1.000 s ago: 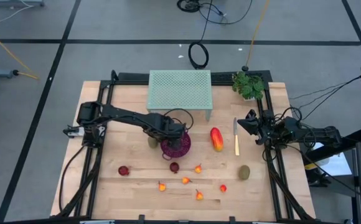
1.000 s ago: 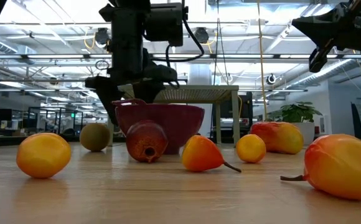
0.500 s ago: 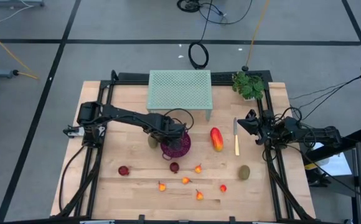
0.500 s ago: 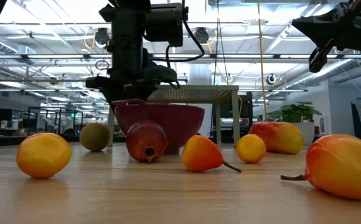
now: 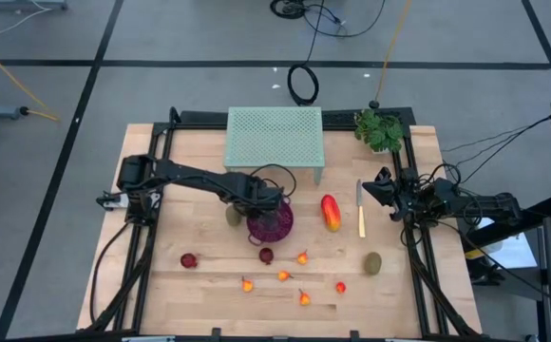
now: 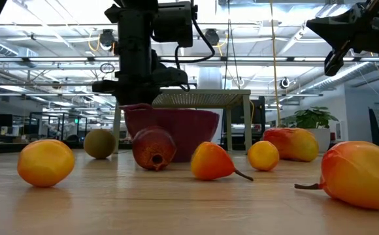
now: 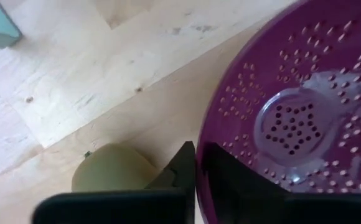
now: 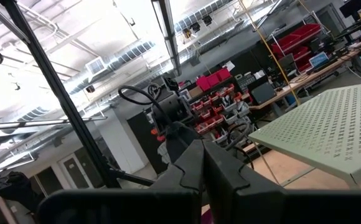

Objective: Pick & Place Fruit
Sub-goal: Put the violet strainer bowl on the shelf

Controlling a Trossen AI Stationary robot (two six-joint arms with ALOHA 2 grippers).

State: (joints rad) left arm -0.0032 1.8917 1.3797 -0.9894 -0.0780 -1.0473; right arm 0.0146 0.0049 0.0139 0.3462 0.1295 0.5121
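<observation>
On the counter's [image 5: 190, 152] left half, the left gripper [image 7: 196, 163] has its fingers pinching the rim of the empty purple mesh bowl [image 5: 270, 222], with a brown-green oval fruit [image 5: 233, 217] just beside it. No fruit looks placed yet: dark red balls [image 5: 189, 259], tiny orange-red pieces [image 5: 284, 275], the red-orange oblong [image 5: 331, 212] and a second oval [image 5: 373, 262] all lie loose. At the right edge, the right gripper [image 5: 382, 187] waits aloft, fingers pressed together.
</observation>
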